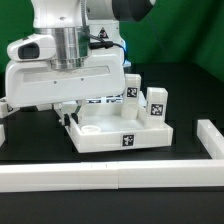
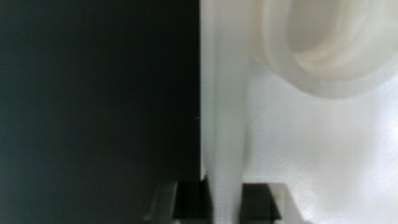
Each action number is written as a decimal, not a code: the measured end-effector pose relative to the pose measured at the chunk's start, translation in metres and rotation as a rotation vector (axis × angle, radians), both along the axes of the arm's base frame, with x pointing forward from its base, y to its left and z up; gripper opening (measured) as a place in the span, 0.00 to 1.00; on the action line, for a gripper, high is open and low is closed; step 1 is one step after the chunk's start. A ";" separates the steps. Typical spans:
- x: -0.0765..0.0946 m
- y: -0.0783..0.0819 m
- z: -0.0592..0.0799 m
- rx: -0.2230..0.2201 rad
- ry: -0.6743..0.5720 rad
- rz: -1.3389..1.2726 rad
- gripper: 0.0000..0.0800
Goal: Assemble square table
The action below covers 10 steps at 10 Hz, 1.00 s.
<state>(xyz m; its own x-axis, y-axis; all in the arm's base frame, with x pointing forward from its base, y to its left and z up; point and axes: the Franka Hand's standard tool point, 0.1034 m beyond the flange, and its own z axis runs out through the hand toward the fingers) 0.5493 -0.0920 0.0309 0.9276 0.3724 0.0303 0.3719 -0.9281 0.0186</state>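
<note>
Clamping my gripper [image 2: 221,200] shut on the raised rim of the square table top [image 1: 120,135], which sits on the black table [image 1: 100,212] directly below me, I see that rim run lengthwise through my grasp, a corner socket [image 2: 329,50] just beside it.

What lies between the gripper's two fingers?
The gripper is shut on the raised rim of the square table top; that rim fills the gap between its fingers. The wrist view shows it.

The arm [image 1: 66,78] points straight down, its tool [image 2: 224,203] pinched closed.
</note>
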 end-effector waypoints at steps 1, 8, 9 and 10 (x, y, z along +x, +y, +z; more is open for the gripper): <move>0.011 0.002 0.006 -0.033 -0.004 0.182 0.08; 0.052 0.035 0.013 -0.144 -0.029 0.849 0.08; 0.059 0.048 0.015 -0.162 -0.065 0.892 0.08; 0.054 0.045 0.016 -0.178 -0.085 0.917 0.08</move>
<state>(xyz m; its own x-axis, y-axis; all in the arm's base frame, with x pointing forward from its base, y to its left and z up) 0.6037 -0.0467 0.0465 0.2669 0.9628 -0.0432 0.9477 -0.2541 0.1933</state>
